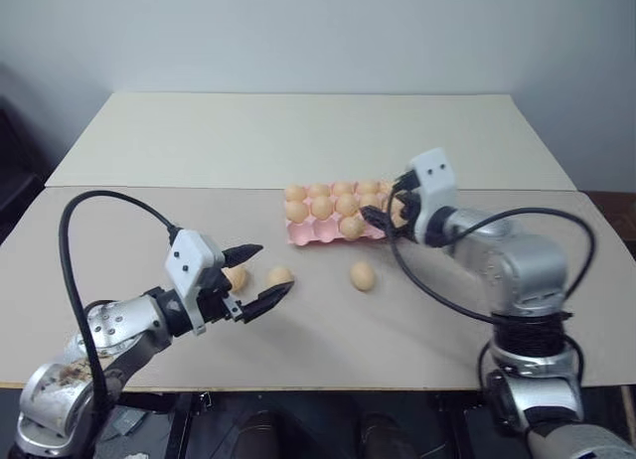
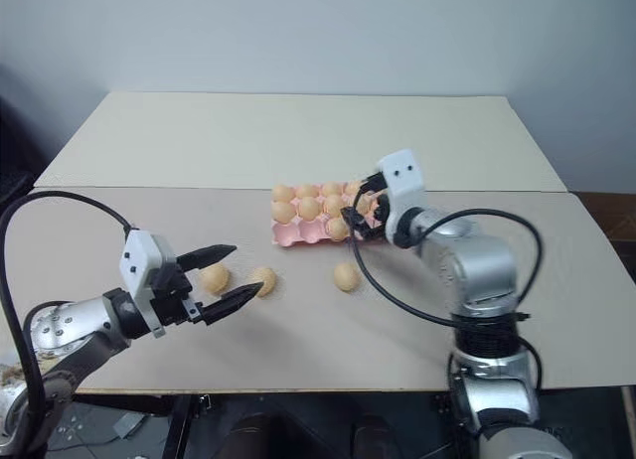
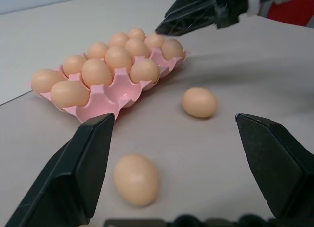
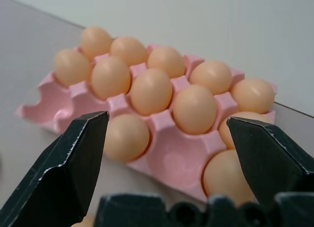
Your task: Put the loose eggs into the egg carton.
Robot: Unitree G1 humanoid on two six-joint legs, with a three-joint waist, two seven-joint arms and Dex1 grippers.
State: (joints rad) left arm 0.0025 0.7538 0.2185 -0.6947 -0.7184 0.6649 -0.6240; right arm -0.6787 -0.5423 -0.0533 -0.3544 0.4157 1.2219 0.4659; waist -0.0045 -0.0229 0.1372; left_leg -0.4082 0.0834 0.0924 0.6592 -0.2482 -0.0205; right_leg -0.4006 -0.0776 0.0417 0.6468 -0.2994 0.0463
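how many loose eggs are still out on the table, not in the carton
3. One tan-orange egg lies between the left gripper's open fingers, a second just beyond its fingertips, and a third nearer the pale-pink moulded carton. The arms may hide more.

The eggs (image 1: pixel 363 276) are a smooth tan-orange, plain and unmarked. The egg carton (image 1: pixel 298 233) is pale pink. The worktop (image 1: pixel 298 131) is a flat cream-beige. Each hand (image 1: pixel 253 277) has black fingers (image 1: pixel 266 301) on a white and silver housing.
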